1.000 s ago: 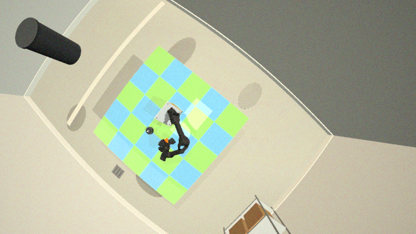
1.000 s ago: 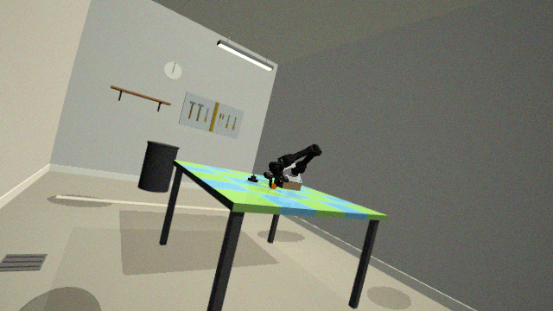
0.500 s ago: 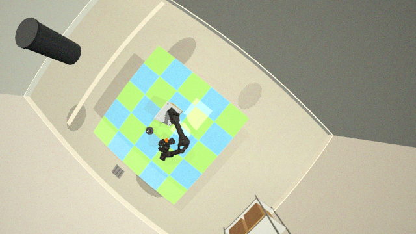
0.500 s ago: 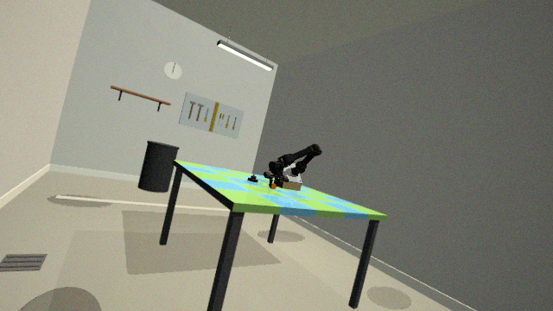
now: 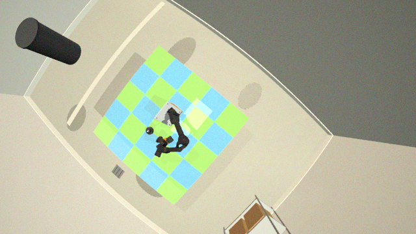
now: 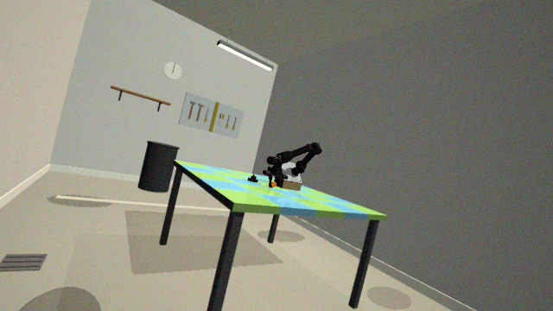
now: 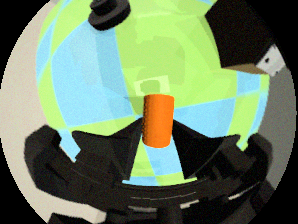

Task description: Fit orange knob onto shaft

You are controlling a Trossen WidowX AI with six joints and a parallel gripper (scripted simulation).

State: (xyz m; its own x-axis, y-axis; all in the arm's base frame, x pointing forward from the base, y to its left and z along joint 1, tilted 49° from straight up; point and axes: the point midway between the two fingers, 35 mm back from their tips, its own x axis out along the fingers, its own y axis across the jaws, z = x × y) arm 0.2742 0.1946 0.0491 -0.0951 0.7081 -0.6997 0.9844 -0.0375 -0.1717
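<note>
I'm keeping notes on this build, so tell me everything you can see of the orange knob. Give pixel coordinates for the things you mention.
The orange knob (image 5: 165,140) (image 6: 273,184) (image 7: 158,121) is a plain, matte-looking cylinder, fine ridges down one side. It lies on its side, apparently, low over the checkered tabletop, away from the pedestal (image 5: 149,130) (image 6: 252,178) (image 7: 110,15), clamped between the gripper's fingers. Its hole isn't visible.

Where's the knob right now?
In the wrist view the knob is just below centre, between the fingers; in the top view it's below and right of the pedestal.
</note>
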